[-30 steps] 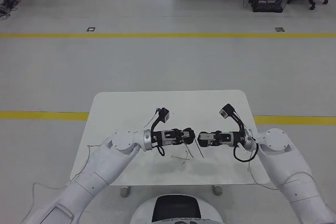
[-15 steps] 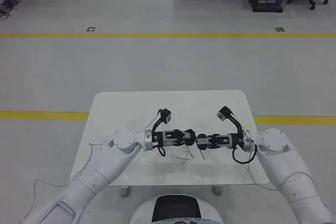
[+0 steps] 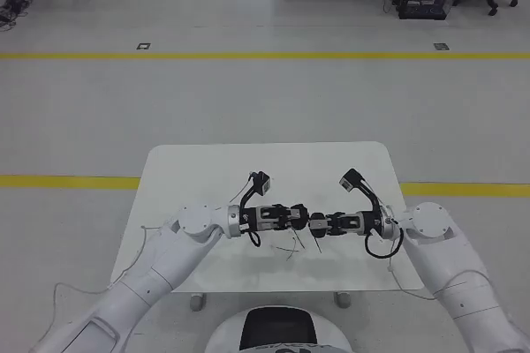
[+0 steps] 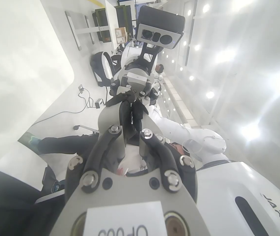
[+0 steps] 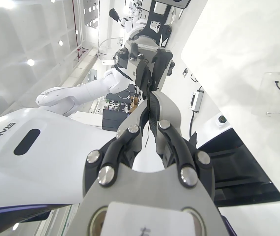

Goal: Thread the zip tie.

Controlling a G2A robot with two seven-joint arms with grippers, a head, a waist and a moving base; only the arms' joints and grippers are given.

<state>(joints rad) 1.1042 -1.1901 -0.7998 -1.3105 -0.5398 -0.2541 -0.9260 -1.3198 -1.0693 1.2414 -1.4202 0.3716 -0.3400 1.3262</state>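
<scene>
While both arms are hovering tip to tip above the worktop (image 3: pixel 203 172), the right gripper (image 5: pixel 150 108) is pinching the thin black zip tie (image 5: pixel 149 126) between closed fingers. The left gripper (image 3: pixel 300 214) is clamping it too, with its tail dangling.

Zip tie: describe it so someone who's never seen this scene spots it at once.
Over the middle of the white table, the left gripper and right gripper meet tip to tip. The zip tie is the thin black strip pinched between the right gripper's fingers. Unlike the strands lying on the table, it is held in the air.
</scene>
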